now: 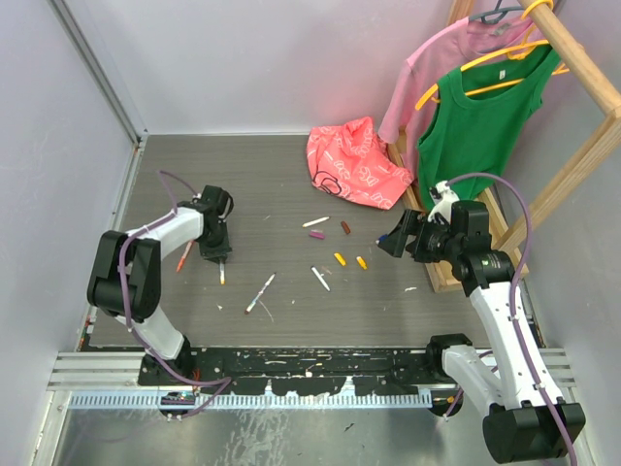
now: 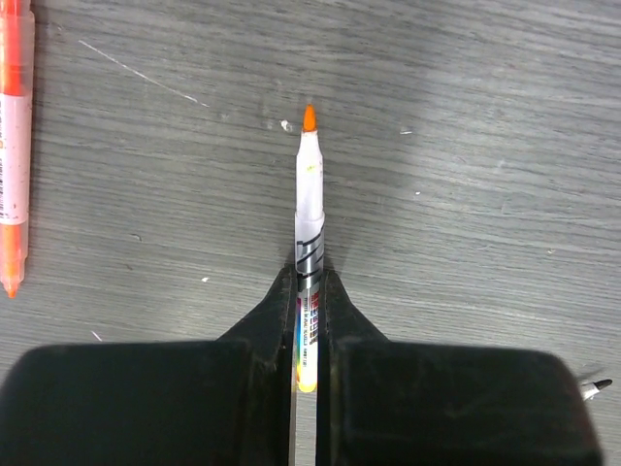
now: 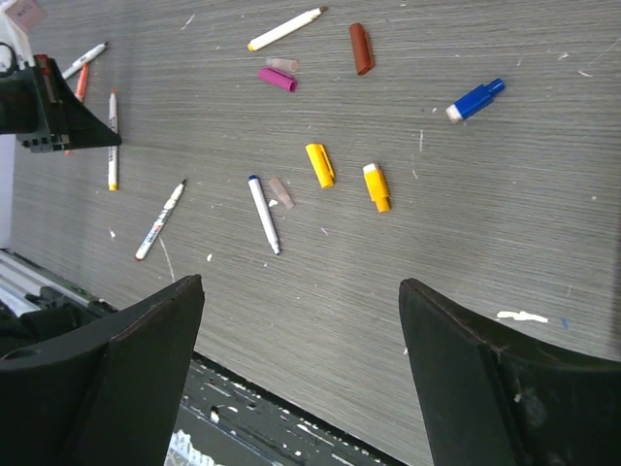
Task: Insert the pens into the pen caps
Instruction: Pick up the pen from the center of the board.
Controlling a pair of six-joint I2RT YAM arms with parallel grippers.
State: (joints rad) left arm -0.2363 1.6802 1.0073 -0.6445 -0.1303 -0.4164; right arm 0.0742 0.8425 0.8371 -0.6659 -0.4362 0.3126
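My left gripper is shut on a white pen with an orange tip, held low over the table and pointing away from the fingers. A capped orange pen lies to its left. My right gripper is open and empty above the table. Below it lie a yellow cap, an orange-yellow cap, a purple cap, a dark red cap and a blue cap. Loose pens lie among them: blue-tipped, brown-tipped, black-tipped.
A red-pink patterned bag lies at the back of the table. A wooden clothes rack with a green top and a pink shirt stands at the right, close to my right arm. A wall borders the left side.
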